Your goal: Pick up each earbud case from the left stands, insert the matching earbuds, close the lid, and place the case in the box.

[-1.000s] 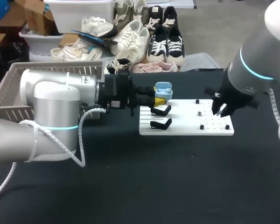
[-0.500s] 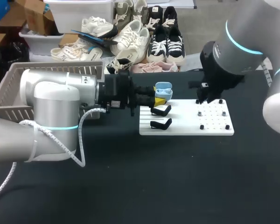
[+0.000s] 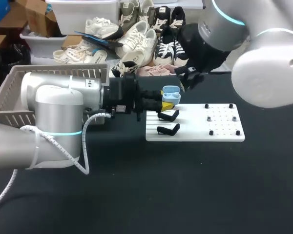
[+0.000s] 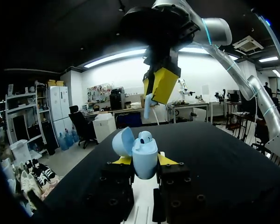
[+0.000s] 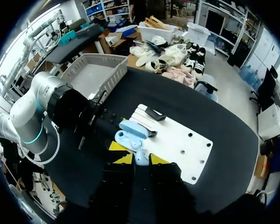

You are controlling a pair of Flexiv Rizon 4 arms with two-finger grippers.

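Observation:
My left gripper (image 3: 168, 101) is shut on a light blue earbud case (image 3: 171, 91) and holds it above the white board's stand end. In the left wrist view the case (image 4: 144, 156) sits between the fingers with its lid swung open and one light blue earbud (image 4: 145, 136) seated inside. My right gripper (image 3: 188, 79) hangs just above and behind the case. It is shut on a second light blue earbud (image 5: 141, 157), seen also from the left wrist view as an earbud (image 4: 148, 105) under the right gripper (image 4: 159, 86). The right wrist view looks down on the open case (image 5: 129, 133).
A white board (image 3: 219, 132) carries two empty black stands (image 3: 168, 116) at its left end and several small pegs on its right half. A grey basket (image 3: 14, 90) stands at the table's far left, behind my left arm.
My right arm has swung left and toward the back, from the peg end of the board to just above the held case. The left arm and case have not moved.

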